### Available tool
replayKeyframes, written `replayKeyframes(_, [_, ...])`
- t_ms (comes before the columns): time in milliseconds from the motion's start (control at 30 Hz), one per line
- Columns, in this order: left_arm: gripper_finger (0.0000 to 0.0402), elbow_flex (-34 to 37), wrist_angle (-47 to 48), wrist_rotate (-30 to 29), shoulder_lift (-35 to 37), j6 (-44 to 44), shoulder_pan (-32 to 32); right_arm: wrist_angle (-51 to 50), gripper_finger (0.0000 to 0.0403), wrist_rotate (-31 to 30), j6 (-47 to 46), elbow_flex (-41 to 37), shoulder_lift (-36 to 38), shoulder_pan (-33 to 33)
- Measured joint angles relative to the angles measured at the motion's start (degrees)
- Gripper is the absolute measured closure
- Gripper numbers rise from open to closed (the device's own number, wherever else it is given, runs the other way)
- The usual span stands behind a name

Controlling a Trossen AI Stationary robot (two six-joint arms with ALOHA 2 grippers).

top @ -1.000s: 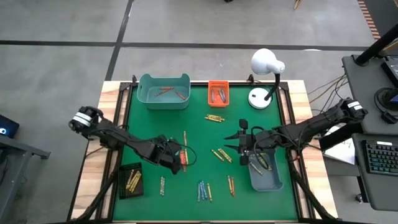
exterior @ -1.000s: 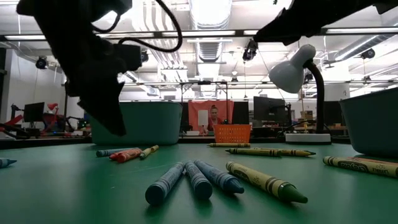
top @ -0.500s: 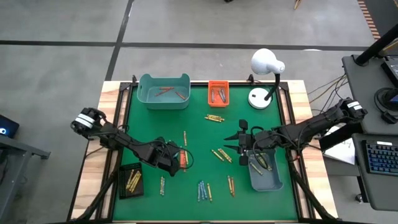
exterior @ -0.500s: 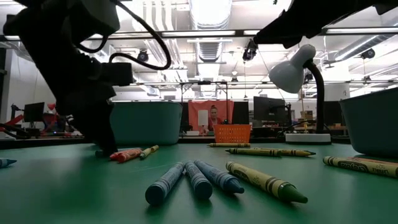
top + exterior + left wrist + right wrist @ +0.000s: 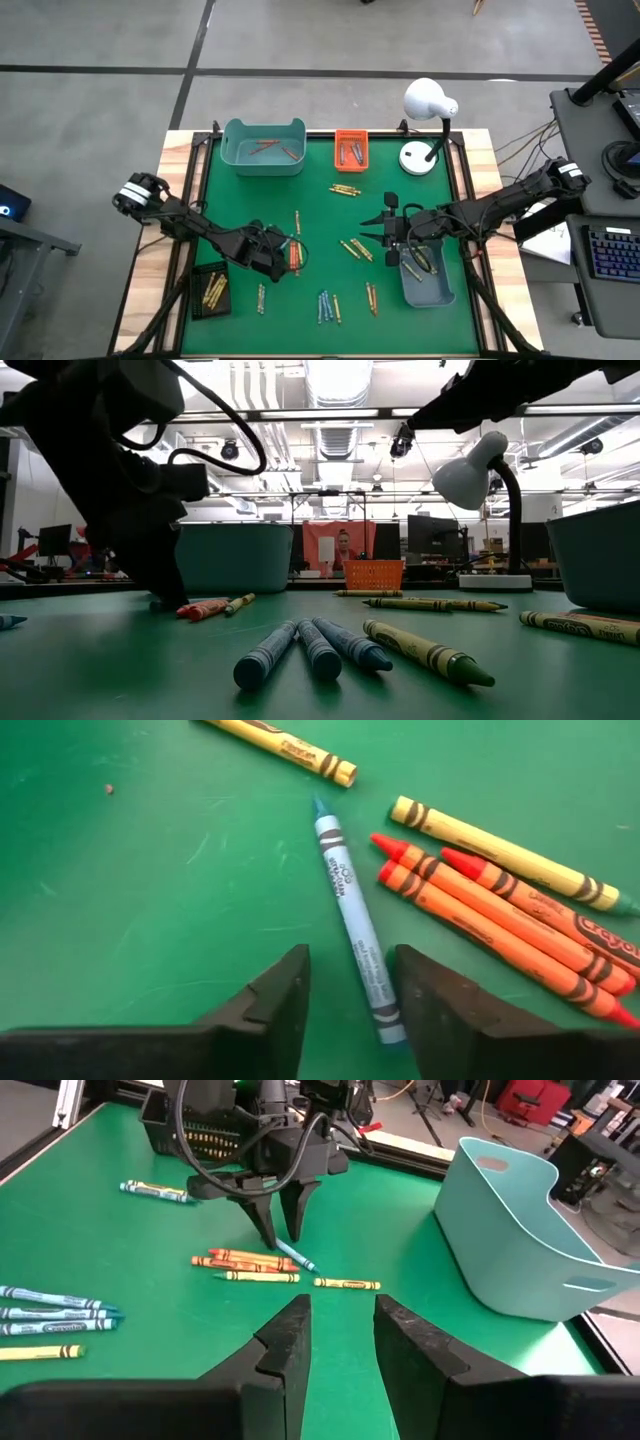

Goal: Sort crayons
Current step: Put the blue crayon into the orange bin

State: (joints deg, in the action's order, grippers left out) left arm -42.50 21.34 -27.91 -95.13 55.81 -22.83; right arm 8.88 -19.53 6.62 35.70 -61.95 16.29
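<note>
The left gripper is down at the green mat, its 2 fingers standing apart on either side of the lower end of a blue crayon without pressing on it (a gap shows on one side). Just beside that crayon lie 3 orange-red crayons side by side and touching, with a yellow crayon along their far edge and another yellow one a little apart. From above, this gripper sits in the left half of the mat, next to that small cluster.

Left of it, near the front-left corner, a black tray holds yellow crayons. At the far edge stand a teal bin with reddish crayons inside and a small orange basket with grey-blue ones.

The right gripper hangs above the mat at centre-right, fingers apart and empty. Just right of it is a second teal bin holding a few greenish crayons. Loose crayons lie between the arms: yellow ones near the right gripper, more farther back, and 3 blue ones at the near edge beside a green crayon. A white desk lamp stands at the far-right corner.
</note>
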Motion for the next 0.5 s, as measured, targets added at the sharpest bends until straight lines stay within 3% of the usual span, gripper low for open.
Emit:
replayKeyframes(333, [0.0389, 0.9, 0.7, -1.1, 0.3, 1.4, 0.0, 1.3, 0.0314, 0.0, -0.6, 0.0, 0.0, -1.1])
replayKeyframes(500, [0.0395, 1.2, 2.1, 0.3, 3.0, -0.1, 0.1, 3.9, 0.0318, 2.1, -0.1, 0.0, 0.0, -1.1])
